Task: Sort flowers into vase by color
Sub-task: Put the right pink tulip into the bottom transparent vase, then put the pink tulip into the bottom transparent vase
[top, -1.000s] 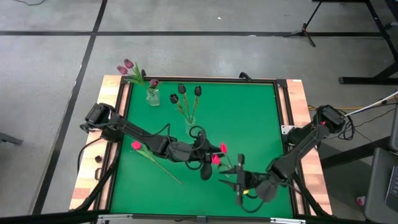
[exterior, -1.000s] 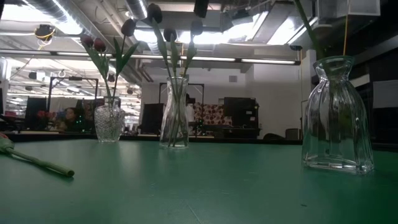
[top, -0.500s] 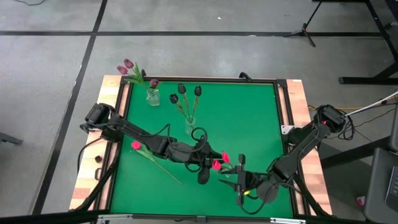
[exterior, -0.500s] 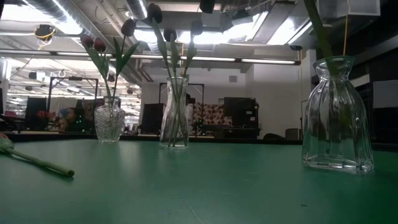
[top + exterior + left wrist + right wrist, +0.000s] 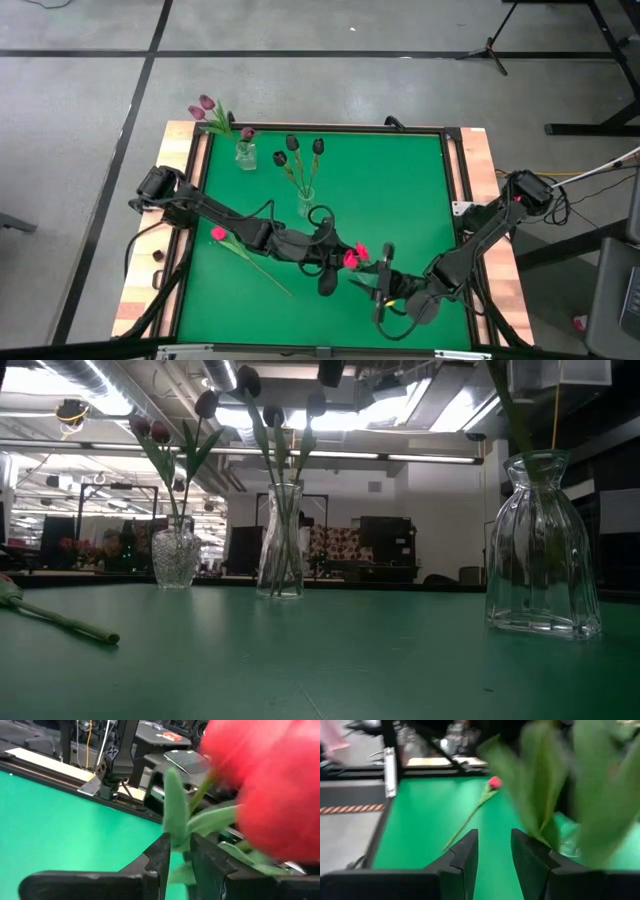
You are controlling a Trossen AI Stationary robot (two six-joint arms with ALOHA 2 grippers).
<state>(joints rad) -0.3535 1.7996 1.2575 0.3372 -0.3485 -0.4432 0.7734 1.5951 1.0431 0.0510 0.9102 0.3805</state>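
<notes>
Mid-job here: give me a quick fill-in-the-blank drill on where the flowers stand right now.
1. The left pincer is shut on a green ____.
2. One pink-red tulip lies loose on the ____ mat.
3. The tall clear vase holds ____ near-black tulips.

Missing words: stem; green; three

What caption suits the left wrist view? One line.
Left gripper pinches the green stem of a pink-red tulip over the green table.

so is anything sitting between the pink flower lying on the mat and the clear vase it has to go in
Yes. In the high view the left arm and its gripper, shut on a pink flower stem, stretch between the lying pink tulip and the near vase. No other object sits on the mat between them.
</notes>
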